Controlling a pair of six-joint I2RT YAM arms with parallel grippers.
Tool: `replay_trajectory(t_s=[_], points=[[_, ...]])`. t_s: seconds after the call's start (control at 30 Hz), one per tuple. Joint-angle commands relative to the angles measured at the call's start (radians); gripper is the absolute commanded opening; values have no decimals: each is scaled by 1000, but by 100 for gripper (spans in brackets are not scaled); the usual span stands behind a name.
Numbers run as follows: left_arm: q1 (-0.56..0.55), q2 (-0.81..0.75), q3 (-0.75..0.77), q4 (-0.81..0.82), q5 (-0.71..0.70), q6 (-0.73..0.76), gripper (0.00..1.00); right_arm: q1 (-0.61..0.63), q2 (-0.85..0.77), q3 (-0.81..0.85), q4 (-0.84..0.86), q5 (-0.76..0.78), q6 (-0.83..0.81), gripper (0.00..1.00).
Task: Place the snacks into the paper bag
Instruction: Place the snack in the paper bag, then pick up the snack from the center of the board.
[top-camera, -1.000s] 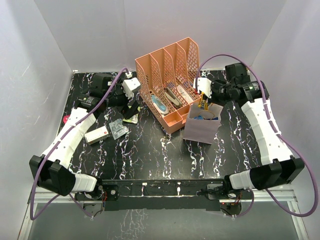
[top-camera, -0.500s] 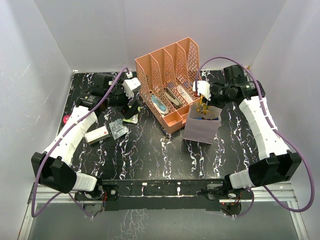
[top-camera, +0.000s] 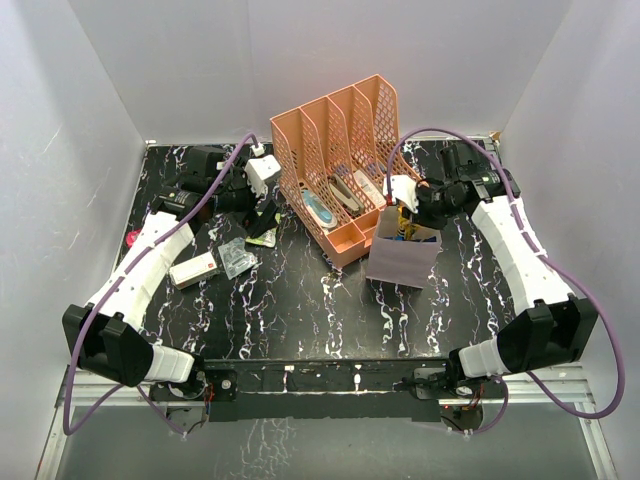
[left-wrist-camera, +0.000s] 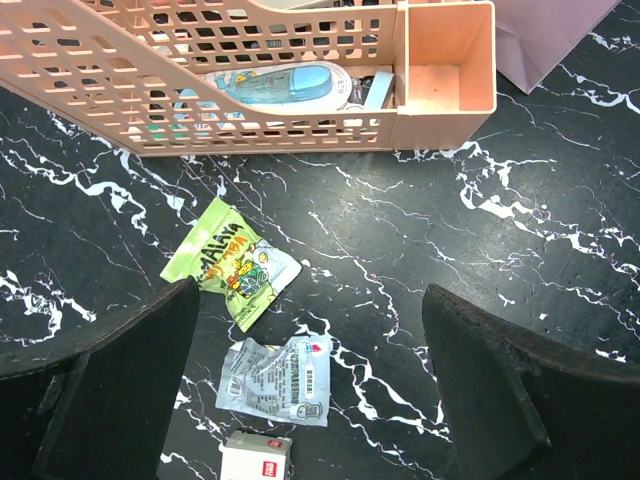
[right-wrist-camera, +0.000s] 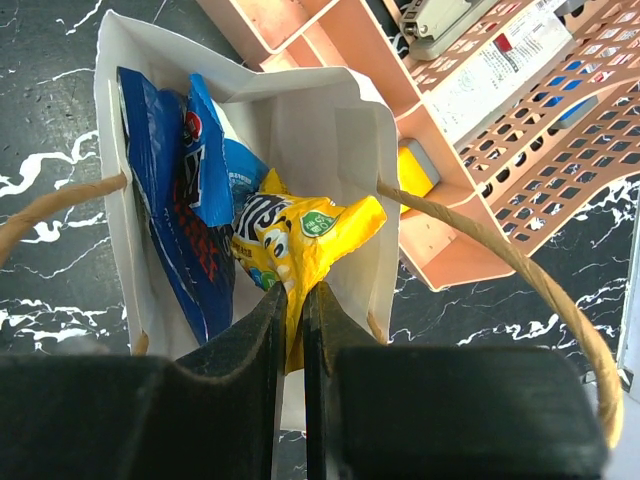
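My right gripper (right-wrist-camera: 296, 300) is shut on a yellow snack packet (right-wrist-camera: 300, 235), holding it in the open mouth of the paper bag (right-wrist-camera: 330, 130). A dark blue crisp bag (right-wrist-camera: 165, 200) and a blue-white packet (right-wrist-camera: 225, 165) stand inside the bag. From above, the bag (top-camera: 402, 258) sits right of centre with the right gripper (top-camera: 405, 205) over it. My left gripper (left-wrist-camera: 310, 380) is open above the table. Below it lie a green snack packet (left-wrist-camera: 232, 262), a clear packet (left-wrist-camera: 278, 380) and a small white box (left-wrist-camera: 255, 458).
A peach mesh file organiser (top-camera: 340, 160) stands at the back centre, touching the bag's left side, with a grey stapler and a blue-white tool (left-wrist-camera: 275, 85) inside. A white bar (top-camera: 193, 270) lies on the left of the black marble table (top-camera: 320, 310). White walls enclose the table.
The right gripper has moved down with the yellow packet, deeper into the bag's mouth. The left arm has barely moved.
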Motion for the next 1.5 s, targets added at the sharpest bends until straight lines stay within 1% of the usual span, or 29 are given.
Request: replay_trajectory(t_s=[0.0, 0.1, 0.47, 0.7, 0.8, 0.9, 0.97, 1.07, 1.2, 1.37, 1.47], points=[[10, -20, -6, 10, 35, -3, 92, -2, -8, -13, 54, -23, 12, 10], [11, -20, -7, 10, 38, -3, 92, -2, -9, -19, 60, -20, 16, 12], [15, -31, -10, 12, 39, -3, 92, 0, -14, 4, 60, -5, 30, 36], [21, -38, -22, 18, 34, -14, 93, 0, -17, 32, 56, -26, 64, 39], [29, -40, -28, 36, -3, -48, 93, 0, -20, 59, 74, -37, 118, 40], [49, -45, -34, 62, -65, -104, 96, -1, -25, 86, 99, -62, 188, 46], [69, -48, -36, 76, -98, -146, 98, 1, -27, 115, 104, -83, 234, 54], [104, -45, -44, 87, -132, -202, 98, 10, -34, 145, 118, -110, 309, 67], [145, -27, -47, 74, -150, -251, 98, 35, -38, 195, 159, -112, 429, 79], [184, -12, -71, 66, -173, -264, 99, 63, -44, 235, 216, -130, 554, 88], [238, -5, -88, 48, -148, -261, 98, 77, -51, 222, 271, -146, 620, 89]])
